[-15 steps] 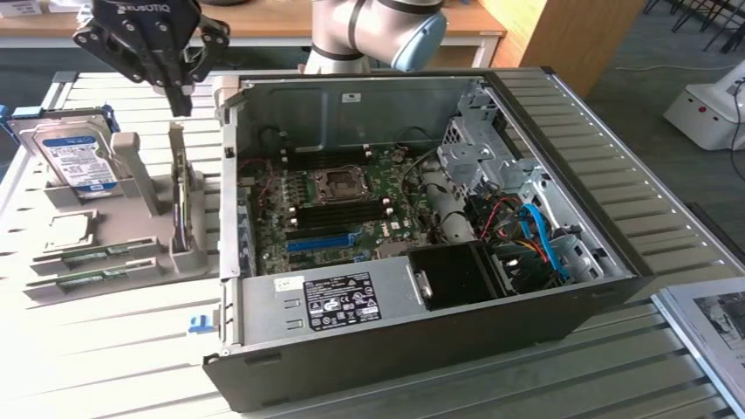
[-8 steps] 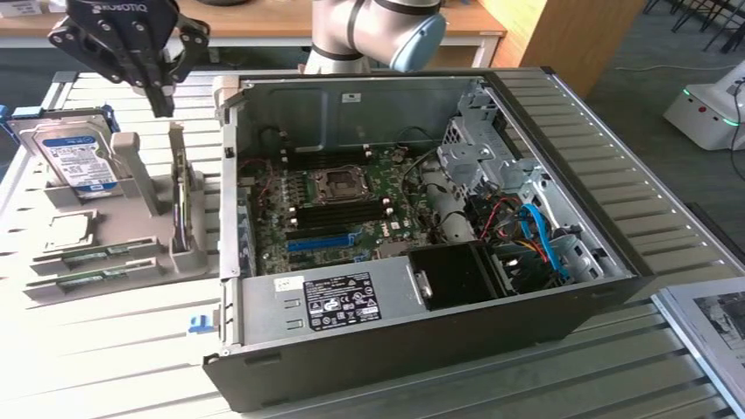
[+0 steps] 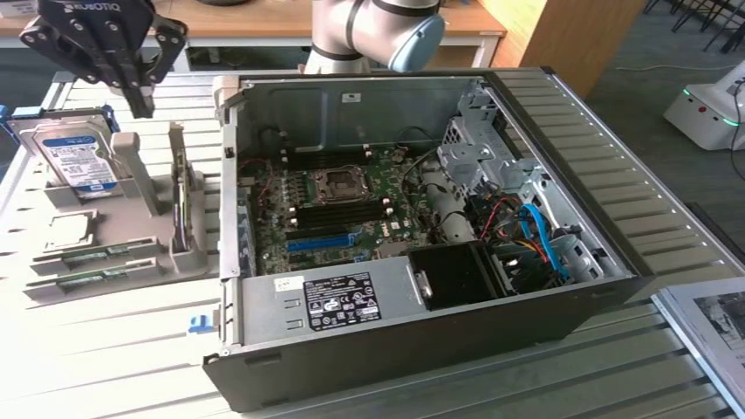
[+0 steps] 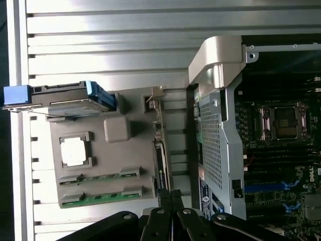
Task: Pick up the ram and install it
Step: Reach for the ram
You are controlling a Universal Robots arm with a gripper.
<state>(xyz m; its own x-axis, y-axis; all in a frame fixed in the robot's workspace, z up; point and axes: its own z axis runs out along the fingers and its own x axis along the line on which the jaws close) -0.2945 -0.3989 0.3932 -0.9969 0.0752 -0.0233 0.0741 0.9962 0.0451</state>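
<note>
Gripper (image 3: 141, 106) (image 4: 170, 195), fingers pressed together and empty, hangs above the grey holder (image 3: 142, 179) (image 4: 118, 128). The ram (image 3: 96, 255) (image 4: 100, 177) stands on its long edge in a holder slot, a second stick (image 3: 93, 280) (image 4: 98, 198) beside it, on the exterior view's left of the open computer case (image 3: 385, 345)

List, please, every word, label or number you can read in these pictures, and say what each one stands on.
"ROBOTIQ": on the body of the gripper, exterior view.
Label on the hard drive: print too small to read.
Black label on the grey metal box inside the computer case: white print, too small to read.
White sticker beside it: marks unreadable.
</note>
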